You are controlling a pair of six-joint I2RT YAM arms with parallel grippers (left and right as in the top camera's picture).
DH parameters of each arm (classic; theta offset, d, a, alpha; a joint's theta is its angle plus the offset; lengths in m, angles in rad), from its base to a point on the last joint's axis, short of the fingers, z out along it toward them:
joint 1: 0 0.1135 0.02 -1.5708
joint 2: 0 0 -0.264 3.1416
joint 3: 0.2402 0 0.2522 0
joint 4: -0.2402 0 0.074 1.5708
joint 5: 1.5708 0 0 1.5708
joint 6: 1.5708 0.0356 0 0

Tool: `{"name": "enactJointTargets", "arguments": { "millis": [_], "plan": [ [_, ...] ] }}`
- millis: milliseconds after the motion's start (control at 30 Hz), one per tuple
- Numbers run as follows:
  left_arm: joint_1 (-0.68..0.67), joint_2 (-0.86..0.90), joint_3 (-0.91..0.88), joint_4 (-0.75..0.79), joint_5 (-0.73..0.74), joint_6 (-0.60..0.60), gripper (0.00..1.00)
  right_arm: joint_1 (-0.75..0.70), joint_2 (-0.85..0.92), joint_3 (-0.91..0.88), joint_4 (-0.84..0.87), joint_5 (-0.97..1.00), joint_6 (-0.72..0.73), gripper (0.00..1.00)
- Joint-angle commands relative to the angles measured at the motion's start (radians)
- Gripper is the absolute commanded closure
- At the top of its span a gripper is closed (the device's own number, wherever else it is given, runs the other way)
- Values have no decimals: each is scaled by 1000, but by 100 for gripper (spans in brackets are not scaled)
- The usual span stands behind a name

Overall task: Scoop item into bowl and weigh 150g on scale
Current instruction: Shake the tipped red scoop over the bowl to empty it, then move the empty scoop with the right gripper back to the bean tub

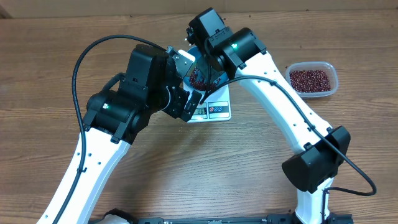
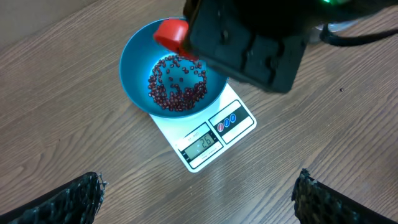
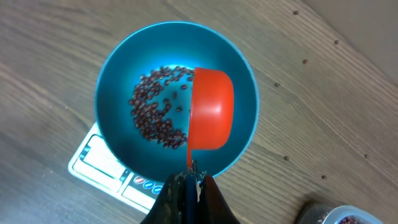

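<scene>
Left arm: base at the near edge of the worktop, left of middle. The elbow is bent and the forearm runs toward the far edge, with the wrist tipped down. Left gripper: jaws spread wide, nothing between the fingers, clear of everything.

Right arm: base at the near edge, right side. The long link leans far-left and the wrist folds over, so the tool points down at a slant. Right gripper: clamped tight on the handle of the scoop.

Both wrists crowd together mid-worktop, toward the far edge. The right wrist housing blocks part of the left wrist view.
</scene>
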Motion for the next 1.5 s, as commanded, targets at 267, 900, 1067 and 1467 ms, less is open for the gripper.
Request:
{"name": "enactJointTargets", "arguments": {
  "millis": [267,900,1067,1467],
  "plan": [
    [5,8,7,0,8,-10,0,-24,-91,29,-2,-160,-48,96],
    [5,8,7,0,8,-10,1,-256,-148,29,-51,-311,-13,96],
    [5,8,7,0,8,-10,1,-422,-191,29,-116,-286,-13,96],
    [5,8,7,0,8,-10,1,-722,-180,0,-222,-271,-24,96]
  ]
}}
